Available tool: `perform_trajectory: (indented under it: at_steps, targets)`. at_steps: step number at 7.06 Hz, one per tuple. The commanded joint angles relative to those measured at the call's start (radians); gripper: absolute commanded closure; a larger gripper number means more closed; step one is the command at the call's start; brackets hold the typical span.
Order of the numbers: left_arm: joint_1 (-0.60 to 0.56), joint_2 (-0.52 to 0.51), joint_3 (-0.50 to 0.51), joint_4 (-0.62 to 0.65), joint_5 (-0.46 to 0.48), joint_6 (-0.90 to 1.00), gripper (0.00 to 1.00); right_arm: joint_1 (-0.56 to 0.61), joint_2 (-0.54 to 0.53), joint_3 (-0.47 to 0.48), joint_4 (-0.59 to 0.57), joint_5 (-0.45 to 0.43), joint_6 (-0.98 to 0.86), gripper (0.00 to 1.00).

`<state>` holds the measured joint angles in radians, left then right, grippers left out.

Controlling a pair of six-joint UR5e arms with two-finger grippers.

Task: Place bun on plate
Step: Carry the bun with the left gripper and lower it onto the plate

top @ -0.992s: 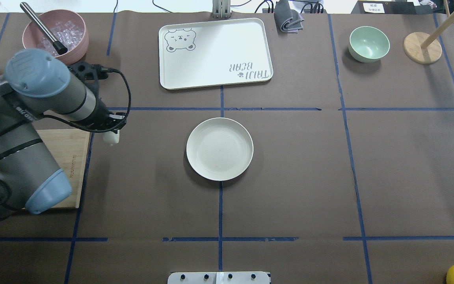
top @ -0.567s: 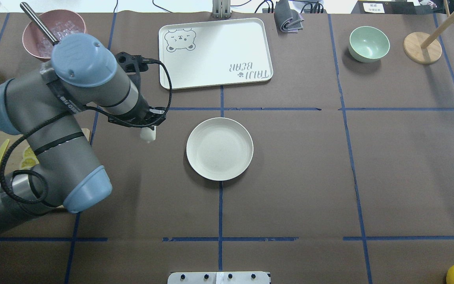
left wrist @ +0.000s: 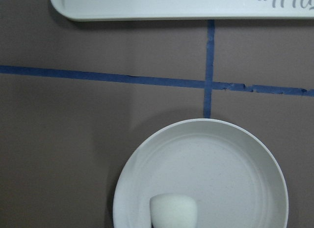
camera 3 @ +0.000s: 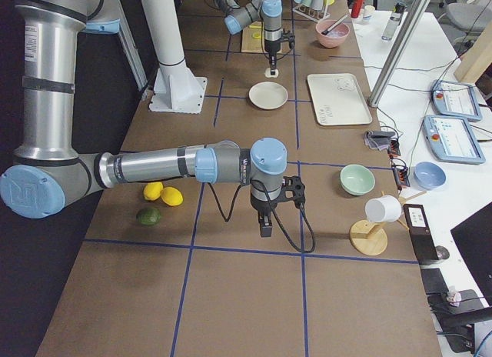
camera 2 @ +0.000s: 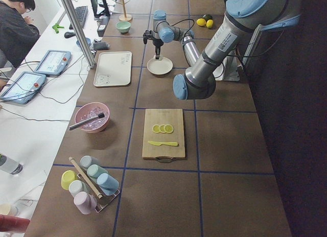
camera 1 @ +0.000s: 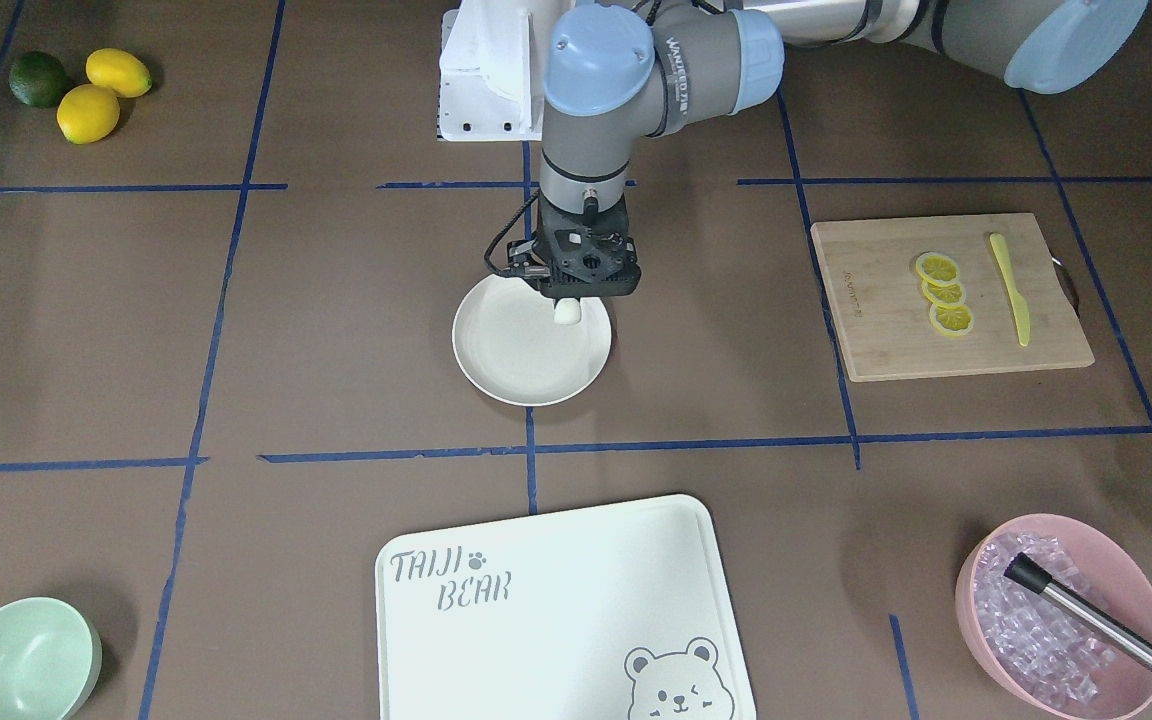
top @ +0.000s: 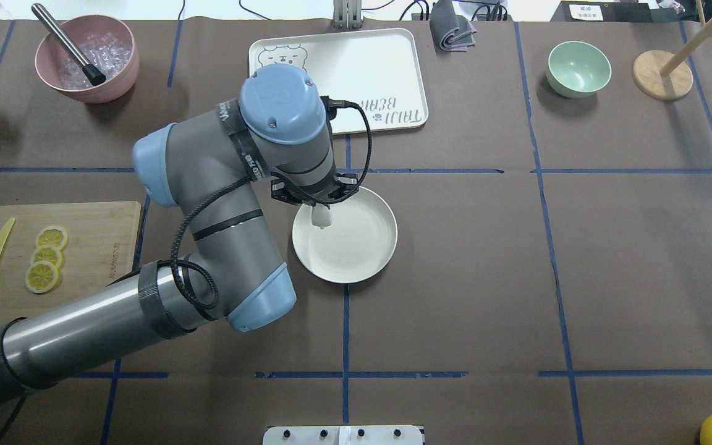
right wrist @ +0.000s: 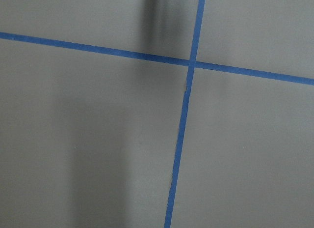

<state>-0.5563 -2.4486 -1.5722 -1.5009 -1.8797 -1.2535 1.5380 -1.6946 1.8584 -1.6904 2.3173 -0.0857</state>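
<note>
The bun is a small white roll hanging from my left gripper, which is shut on it over the left part of the plate. The front-facing view shows the bun poking out below the gripper, above the plate near its rim on the robot's side. The left wrist view has the bun at the bottom edge, over the cream plate. My right gripper shows only in the exterior right view, low over bare table, and I cannot tell its state.
A bear-print tray lies behind the plate. A pink bowl of ice with a metal tool stands at the far left. A cutting board with lemon slices and a yellow knife lies left. A mint bowl and wooden stand are far right.
My left arm has swung right with the bun, from beside the cutting board to over the plate's left part. The plate has not moved.
</note>
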Motion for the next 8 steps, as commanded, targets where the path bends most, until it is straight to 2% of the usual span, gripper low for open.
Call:
perform_trajectory:
  at_steps: [1,2,3,4,5,6,7,8]
  targets:
    - [0.067,-0.070,0.163,-0.104,0.090,-0.038,0.76,0.001,0.000,0.013,0.000,0.001,0.001,0.00]
    - [0.085,-0.067,0.220,-0.172,0.114,-0.041,0.75,0.001,0.001,0.015,0.000,0.001,0.000,0.00]
    - [0.091,-0.063,0.225,-0.176,0.117,-0.041,0.72,0.001,0.000,0.022,0.000,0.001,0.000,0.00]
    - [0.095,-0.059,0.224,-0.174,0.117,-0.043,0.61,0.001,-0.002,0.025,0.000,0.001,0.001,0.00]
    - [0.095,-0.058,0.224,-0.171,0.119,-0.040,0.28,0.001,-0.002,0.025,-0.002,0.001,0.001,0.00]
    - [0.095,-0.043,0.216,-0.170,0.120,-0.037,0.00,0.001,-0.002,0.025,0.000,0.001,0.001,0.00]
    - [0.093,-0.037,0.183,-0.164,0.119,-0.035,0.00,0.001,-0.002,0.025,0.000,0.001,0.000,0.00]
    - [0.075,-0.008,0.088,-0.104,0.113,-0.009,0.00,0.001,-0.002,0.033,-0.002,0.001,0.001,0.00]
